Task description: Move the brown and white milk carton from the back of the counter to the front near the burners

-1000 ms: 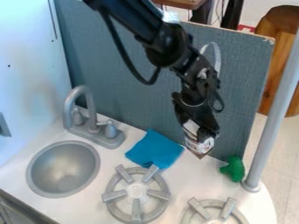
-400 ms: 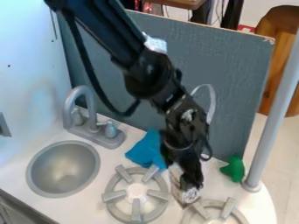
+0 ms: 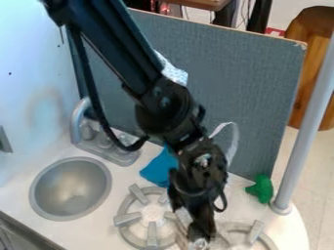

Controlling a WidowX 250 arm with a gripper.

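The black gripper (image 3: 198, 232), near 6 o'clock, is closed around a small, flat-sided pale carton (image 3: 184, 218) — between 2 round, grey burners (image 3: 152, 233). Soft blue cloth (image 3: 156, 168) lies at the left burner's 12 o'clock. Since before, gripper and carton moved towards 7 o'clock.

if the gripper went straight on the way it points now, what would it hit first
Probably the white counter between the two burners, with the box that the gripper holds touching first. Depth is unclear, so the right burner might come first.
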